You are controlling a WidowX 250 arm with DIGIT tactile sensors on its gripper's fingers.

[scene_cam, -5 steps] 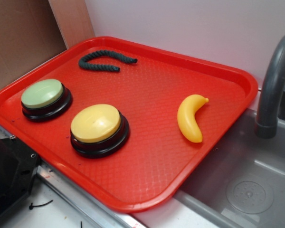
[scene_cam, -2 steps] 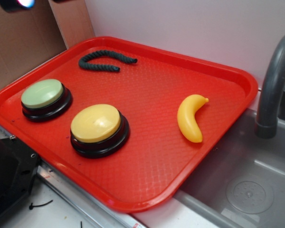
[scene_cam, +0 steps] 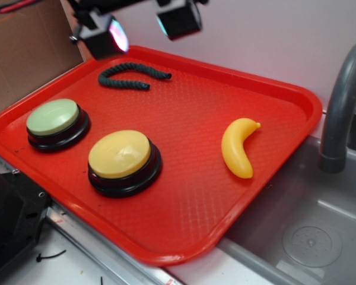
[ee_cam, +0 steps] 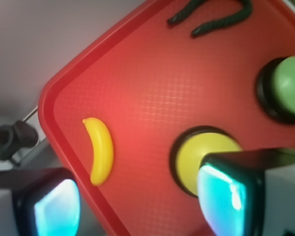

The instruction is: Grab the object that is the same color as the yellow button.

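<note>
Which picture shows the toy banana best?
The exterior view: the toy banana lies sharp and whole on the red tray. The wrist view shows it whole too, but blurrier, between the claw's fingers.

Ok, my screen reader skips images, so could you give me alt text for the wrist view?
A yellow toy banana lies on a red tray, with the open claw blurred in the foreground. A yellow button sits partly behind one finger, a pale green button is at the right edge, and a dark green rope lies at the top.

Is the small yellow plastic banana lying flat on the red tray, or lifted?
Lying flat. The small yellow plastic banana rests on the red tray, while the open gripper is high above, empty.
</note>
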